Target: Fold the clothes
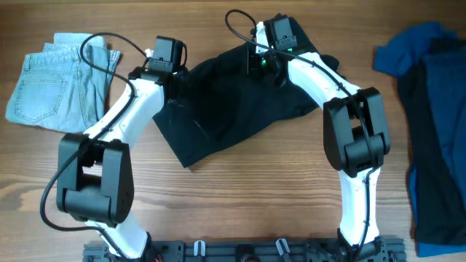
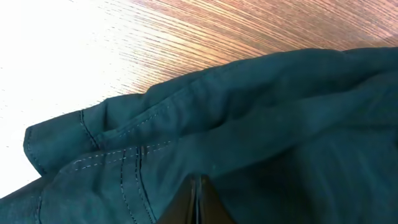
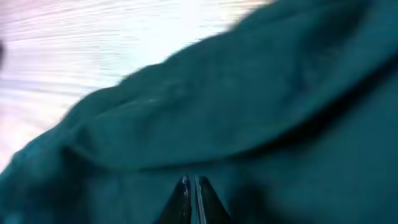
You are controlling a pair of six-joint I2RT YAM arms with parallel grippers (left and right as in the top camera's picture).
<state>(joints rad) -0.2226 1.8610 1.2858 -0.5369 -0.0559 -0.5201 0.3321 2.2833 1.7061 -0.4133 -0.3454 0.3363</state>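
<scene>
- starting at the near side: bare brown wooden table (image 1: 255,196), nothing stacked there.
- moving up to mid-table: wide black shorts of soft fabric (image 1: 218,116), lying crooked and rumpled, not yet folded.
- over on their far left edge: left gripper (image 2: 199,186), jaws pressed tight together, nipping a fold of the black cloth just beside a pale-stitched hem.
- same again near the middle of the upper edge: right gripper (image 3: 191,186), jaws closed to a sliver, tips sunk in the same dark fabric; blurry, but reads as a pinch.
- out to the far left: light-blue denim shorts (image 1: 54,87), lying flat and doubled over, looking done.
- off to the right edge: royal-blue garment (image 1: 408,51) and dark navy garment (image 1: 444,131), overlapping in a loose heap, untouched.
- calling it early going: one piece folded at best, black shorts gripped for the first fold, two more waiting.
</scene>
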